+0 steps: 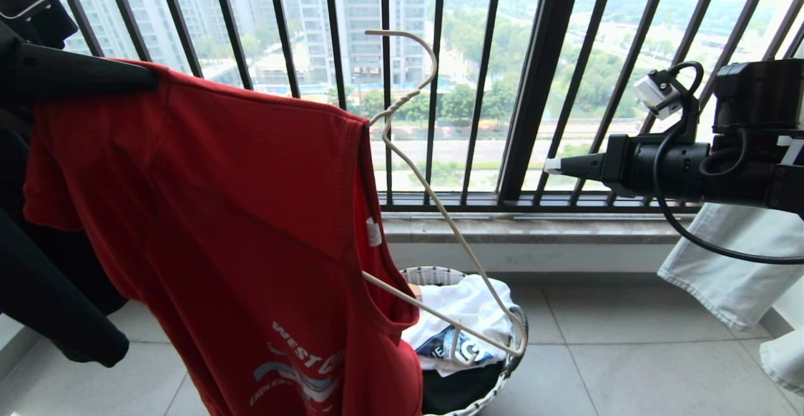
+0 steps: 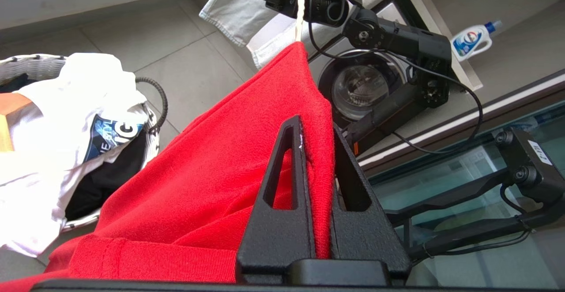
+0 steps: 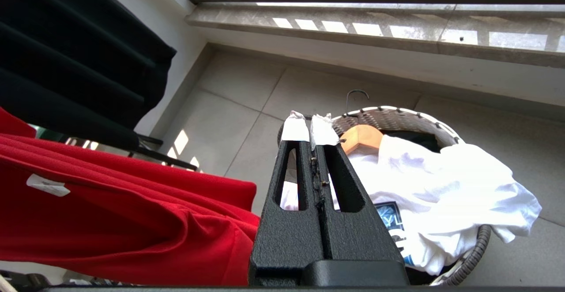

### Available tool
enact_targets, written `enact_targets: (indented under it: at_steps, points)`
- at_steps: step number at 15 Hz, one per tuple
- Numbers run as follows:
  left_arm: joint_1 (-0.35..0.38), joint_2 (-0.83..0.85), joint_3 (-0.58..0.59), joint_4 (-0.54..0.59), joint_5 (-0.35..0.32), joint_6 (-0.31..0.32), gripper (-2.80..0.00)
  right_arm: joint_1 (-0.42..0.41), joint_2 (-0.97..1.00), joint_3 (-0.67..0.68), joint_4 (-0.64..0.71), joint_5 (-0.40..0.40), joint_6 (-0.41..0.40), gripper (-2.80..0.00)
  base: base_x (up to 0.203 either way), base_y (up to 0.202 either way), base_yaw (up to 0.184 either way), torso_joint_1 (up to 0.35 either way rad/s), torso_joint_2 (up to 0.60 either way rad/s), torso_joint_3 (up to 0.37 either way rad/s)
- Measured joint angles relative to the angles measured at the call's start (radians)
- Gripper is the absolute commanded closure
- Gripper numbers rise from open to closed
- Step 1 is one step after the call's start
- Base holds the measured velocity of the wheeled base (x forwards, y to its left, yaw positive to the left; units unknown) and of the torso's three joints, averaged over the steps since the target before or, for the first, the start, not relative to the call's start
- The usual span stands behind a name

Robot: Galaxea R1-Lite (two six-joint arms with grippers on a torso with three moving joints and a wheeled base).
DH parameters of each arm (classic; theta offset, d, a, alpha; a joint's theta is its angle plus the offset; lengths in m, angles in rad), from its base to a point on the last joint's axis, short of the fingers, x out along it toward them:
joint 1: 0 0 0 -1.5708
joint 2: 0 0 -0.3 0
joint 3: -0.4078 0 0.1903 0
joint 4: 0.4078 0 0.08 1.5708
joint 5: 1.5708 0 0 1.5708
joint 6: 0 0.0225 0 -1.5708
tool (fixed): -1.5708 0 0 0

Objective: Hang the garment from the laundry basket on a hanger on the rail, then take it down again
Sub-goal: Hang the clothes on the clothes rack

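The garment (image 1: 239,227), a red T-shirt with a white "WEST" print, hangs in the air at the left. My left gripper (image 1: 81,73) is shut on its shoulder cloth, and in the left wrist view its two fingers (image 2: 315,126) pinch a red fold (image 2: 212,173). The off-white hanger (image 1: 440,215) sits tilted with one arm inside the shirt; its hook is free above, and its other arm slants down over the laundry basket (image 1: 440,273). To the right my right gripper (image 1: 553,166) is shut and empty, away from the hanger. The rail is out of view.
In the basket (image 3: 397,115) lie a white printed garment (image 1: 465,306) and a tan wooden hanger (image 3: 362,135). A black garment (image 1: 38,278) hangs at the left, pale cloth (image 1: 735,265) at the right. Window bars (image 1: 540,89) stand ahead. A washing machine (image 2: 359,89) and a detergent bottle (image 2: 472,40) are behind.
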Motion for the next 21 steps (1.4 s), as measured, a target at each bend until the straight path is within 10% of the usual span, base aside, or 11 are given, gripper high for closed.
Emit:
enact_targets:
  at_steps: [7, 12, 21]
  points:
    - [0.034, -0.05, -0.01, -0.069, 0.073, -0.024, 0.0, 0.001, -0.003, 0.0, 0.004, 0.0, 0.002, 0.0, 0.0, 0.0, 0.0, 0.0, 0.0, 0.0]
    - [0.051, -0.081, -0.012, -0.242, 0.122, -0.237, 0.0, 0.069, 0.041, 0.001, 0.005, 0.004, 0.117, 0.0, 0.0, 0.0, 0.0, 0.0, 0.0, 0.0]
    - [0.017, -0.092, -0.012, -0.286, 0.122, -0.256, 0.0, 0.283, 0.237, 0.0, -0.098, 0.095, 0.285, 0.0, 0.0, 0.0, 0.0, 0.0, 0.0, 0.0]
